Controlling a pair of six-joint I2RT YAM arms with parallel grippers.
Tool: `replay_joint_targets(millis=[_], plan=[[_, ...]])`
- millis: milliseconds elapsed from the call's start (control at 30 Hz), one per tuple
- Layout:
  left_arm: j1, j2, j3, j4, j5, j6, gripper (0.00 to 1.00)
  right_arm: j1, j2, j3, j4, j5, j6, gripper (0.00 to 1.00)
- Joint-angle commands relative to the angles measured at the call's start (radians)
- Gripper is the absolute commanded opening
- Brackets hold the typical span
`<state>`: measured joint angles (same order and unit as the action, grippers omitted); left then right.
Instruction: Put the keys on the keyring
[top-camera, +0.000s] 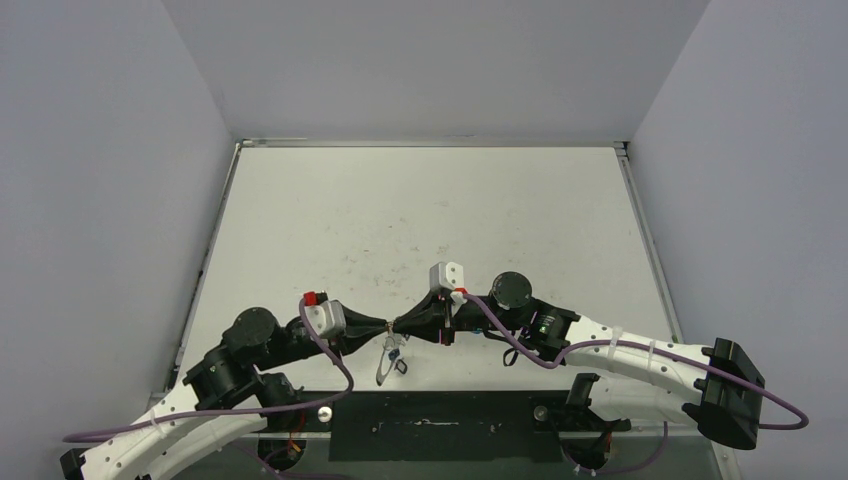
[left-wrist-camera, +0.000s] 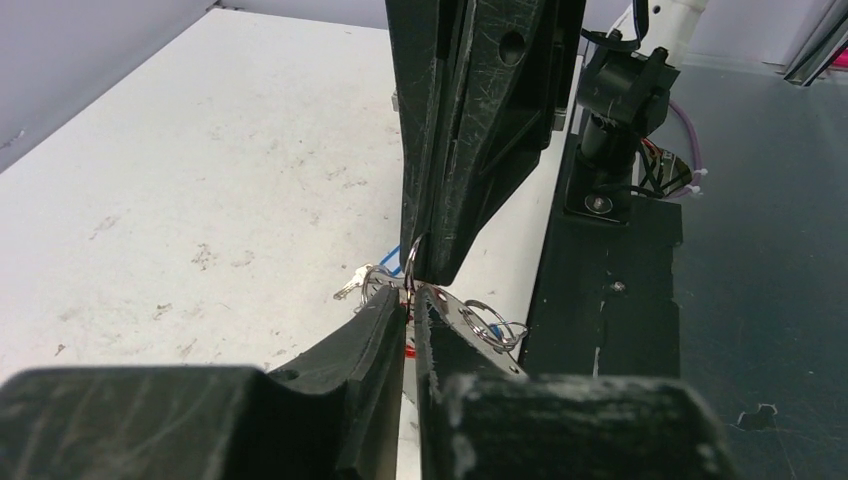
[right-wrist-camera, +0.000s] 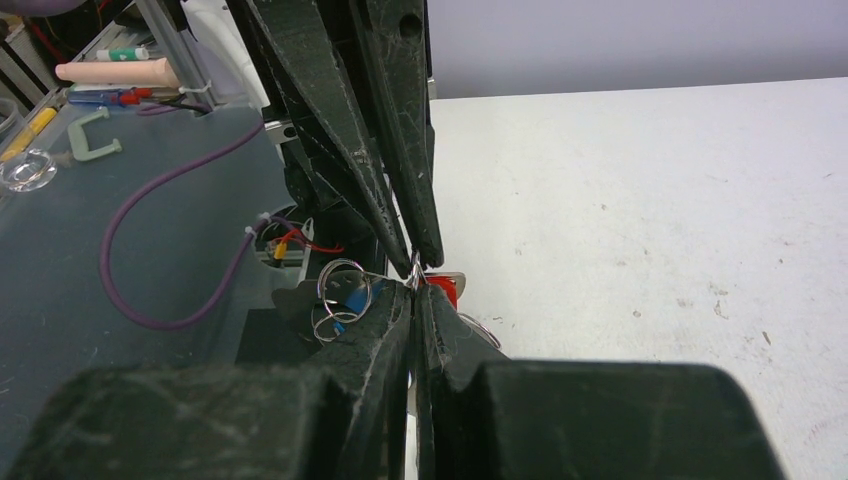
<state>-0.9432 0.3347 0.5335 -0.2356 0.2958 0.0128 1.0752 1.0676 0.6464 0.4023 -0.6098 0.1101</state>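
Threading step: red-tagged key (right-wrist-camera: 441, 290) held at the keyring (left-wrist-camera: 412, 262); judged not yet on.
Right gripper (right-wrist-camera: 414, 292): clenched tight, thin ring wire pinched at its tips.
Left gripper (left-wrist-camera: 409, 300): met tip to tip with right gripper; jaws nearly together with a slit left, red glimpsed in the slit, grip cannot be told.
Blue-tagged key (right-wrist-camera: 351, 297): hung just beside right gripper tips.
Next move: fine alignment needed; key hole to be fed onto the ring's end, ring pinch to be kept.

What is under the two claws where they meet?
A thin keyring hangs there, with a blue tag, a red tag and a silver key. The left claw and right claw cover the pinched spot, so how they join is hidden.
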Motion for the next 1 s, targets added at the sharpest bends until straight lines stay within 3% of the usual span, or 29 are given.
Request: replay_joint_targets(millis=[0, 33, 567, 967], plan=[[-0.002, 0.019, 0.003, 0.002, 0.015, 0.018, 0.03, 0.006, -0.033, 0.021, 0.08, -0.002, -0.005, 0.0], [-0.002, 0.021, 0.005, -0.004, 0.017, 0.021, 0.0, 0.006, -0.034, 0.02, 0.079, -0.001, -0.005, 0.0], [-0.002, 0.015, 0.011, -0.111, -0.018, 0.041, 0.0, 0.006, -0.04, 0.016, 0.115, -0.006, 0.01, 0.0], [-0.002, 0.106, 0.002, -0.03, 0.003, 0.025, 0.0, 0.006, -0.019, 0.008, 0.162, -0.013, 0.035, 0.0]])
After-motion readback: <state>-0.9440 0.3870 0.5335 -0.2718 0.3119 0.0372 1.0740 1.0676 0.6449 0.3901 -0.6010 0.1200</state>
